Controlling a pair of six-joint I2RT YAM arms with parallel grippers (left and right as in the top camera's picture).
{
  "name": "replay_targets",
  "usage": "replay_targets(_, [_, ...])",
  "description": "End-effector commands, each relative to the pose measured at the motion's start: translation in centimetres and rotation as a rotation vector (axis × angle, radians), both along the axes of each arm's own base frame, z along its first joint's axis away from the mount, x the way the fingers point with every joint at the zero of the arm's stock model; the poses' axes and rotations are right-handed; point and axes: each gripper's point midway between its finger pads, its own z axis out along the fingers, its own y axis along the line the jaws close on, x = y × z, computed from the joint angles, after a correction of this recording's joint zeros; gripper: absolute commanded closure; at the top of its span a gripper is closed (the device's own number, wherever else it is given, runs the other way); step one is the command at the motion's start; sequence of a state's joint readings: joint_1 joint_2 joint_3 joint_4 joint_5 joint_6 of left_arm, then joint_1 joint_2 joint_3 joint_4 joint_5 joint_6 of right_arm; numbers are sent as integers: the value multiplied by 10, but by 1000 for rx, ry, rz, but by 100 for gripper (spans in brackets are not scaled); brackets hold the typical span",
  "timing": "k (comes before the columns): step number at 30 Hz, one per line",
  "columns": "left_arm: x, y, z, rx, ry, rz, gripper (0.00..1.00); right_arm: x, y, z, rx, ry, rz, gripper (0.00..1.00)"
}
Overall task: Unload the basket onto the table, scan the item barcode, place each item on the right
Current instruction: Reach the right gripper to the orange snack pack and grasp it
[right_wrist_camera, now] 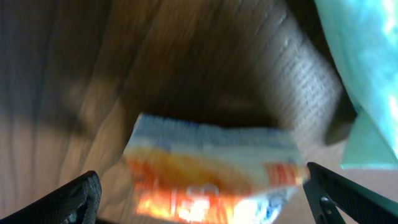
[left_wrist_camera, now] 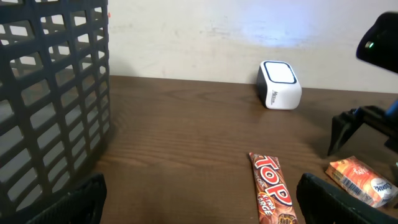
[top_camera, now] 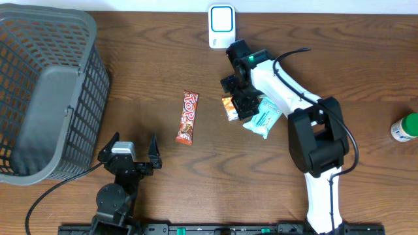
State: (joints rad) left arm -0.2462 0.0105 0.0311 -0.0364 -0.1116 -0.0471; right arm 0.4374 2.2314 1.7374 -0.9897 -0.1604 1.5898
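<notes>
My right claw point(right_wrist_camera: 211, 198) hangs spread wide, holding nothing, over the small orange foil snack packet point(right_wrist_camera: 205, 162), which lies flat on the brown wooden table point(top_camera: 163, 59) just beside a pale teal plastic pouch point(top_camera: 263, 117). Farther off lie a red Top chocolate bar point(top_camera: 187, 117) and the white boxy barcode scanner point(top_camera: 222, 26). My left claw point(top_camera: 130, 149) sits spread and empty near the grey plastic mesh basket point(top_camera: 98, 85).

Bar point(top_camera: 187, 117) red-brown (white lettering); packet point(top_camera: 228, 108) orange; pouch point(top_camera: 264, 119) mint; scanner point(top_camera: 221, 26) white; basket point(top_camera: 59, 85) grey grid; table point(top_camera: 150, 59) dark wood-grain.
</notes>
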Motion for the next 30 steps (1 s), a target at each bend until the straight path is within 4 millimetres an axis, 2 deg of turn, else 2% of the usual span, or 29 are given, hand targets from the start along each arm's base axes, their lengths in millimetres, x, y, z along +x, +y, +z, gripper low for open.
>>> replay_targets(1, [0, 2, -17, 26, 40, 14, 2, -4, -4, -22, -66, 24, -5, 1])
replay_targets(3, [0, 2, -17, 26, 40, 14, 2, -6, -5, -30, -78, 37, 1, 1])
replay_targets(5, [0, 2, -17, 26, 40, 14, 2, -9, -3, -37, -84, 49, 23, 21])
replay_targets(6, [0, 2, -17, 26, 40, 14, 2, -11, -1, -37, -84, 48, 42, 27])
replay_targets(8, [0, 2, -17, 26, 40, 14, 2, -11, 0, -37, -84, 44, 79, 32])
replay_targets(11, [0, 2, -17, 26, 40, 14, 2, -18, -4, -37, -95, 65, 135, 44])
replay_targets(15, [0, 3, -17, 26, 40, 15, 2, -30, -11, -28, -115, 116, 220, 46])
replay_targets(18, [0, 2, -17, 26, 40, 14, 2, -32, -19, -9, -121, 147, 305, 44])
replay_targets(20, [0, 2, -17, 26, 40, 14, 2, -31, -20, 11, -99, 153, 389, 41])
replay_targets(24, [0, 2, -17, 26, 40, 14, 2, -34, -6, 50, 57, 137, 633, 41])
replay_targets(26, [0, 2, -17, 26, 40, 14, 2, -47, -2, 66, 156, 161, 739, 41])
replay_targets(30, [0, 2, -17, 26, 40, 14, 2, -78, 0, 81, 298, 230, 905, 37])
